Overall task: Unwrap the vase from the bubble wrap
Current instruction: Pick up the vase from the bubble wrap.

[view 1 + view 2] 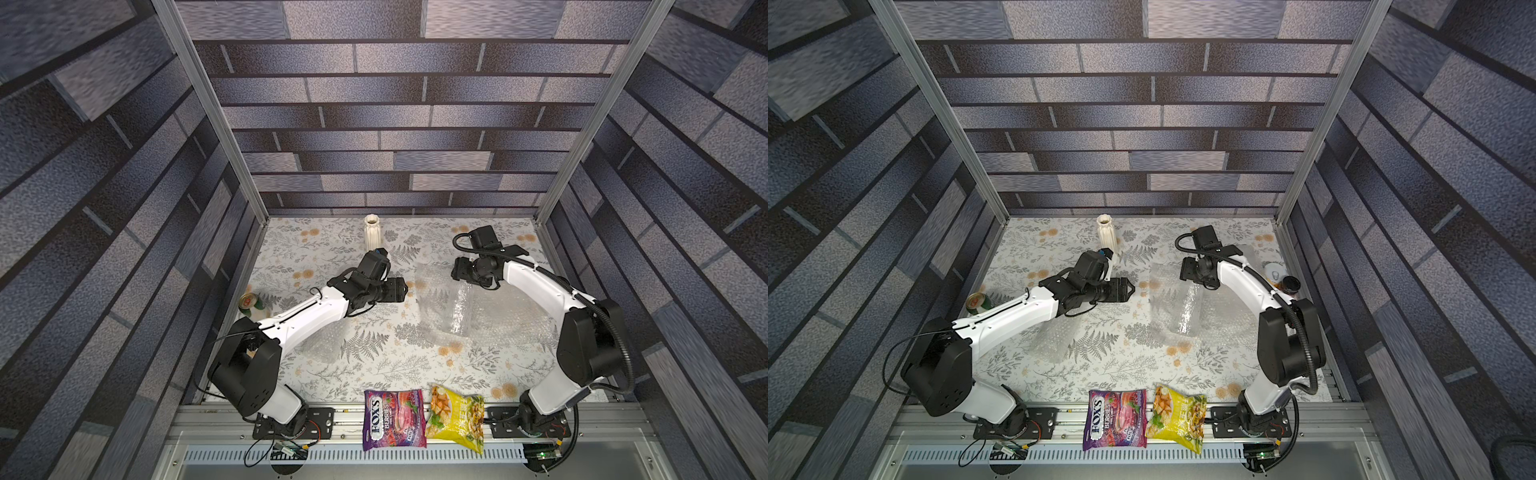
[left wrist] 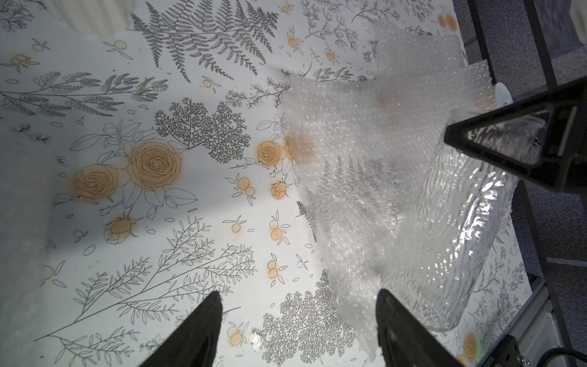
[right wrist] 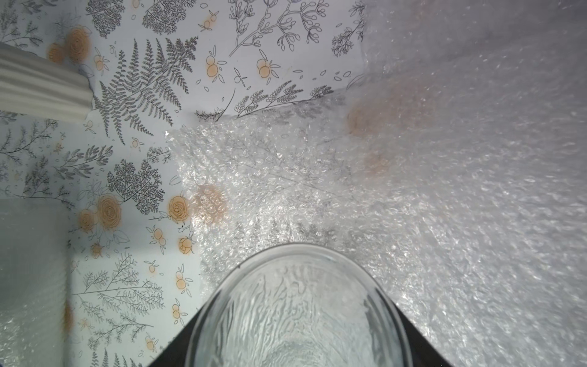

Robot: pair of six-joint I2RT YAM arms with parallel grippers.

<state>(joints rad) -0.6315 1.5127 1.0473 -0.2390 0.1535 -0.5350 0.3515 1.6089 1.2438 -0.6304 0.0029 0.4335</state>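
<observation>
Over bubble wrap [image 2: 343, 159]: right tool [image 1: 466, 286], wrist bent down, clamps glass vase [image 2: 460, 238] rim; left tool [image 2: 298, 305] parted, empty, probably hovering.

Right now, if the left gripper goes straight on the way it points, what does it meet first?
Probably the bubble wrap, whose edge lies just ahead of the left gripper; the glass vase is behind it. Height is unclear, so it might pass above the sheet.

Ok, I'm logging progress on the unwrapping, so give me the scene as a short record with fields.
bubble wrap: spread open
glass vase: on its side atop it, looks bare
right end effector: shut on the vase's mouth
left end effector: open, empty, beside the wrap
white vase: upright at the back
</observation>
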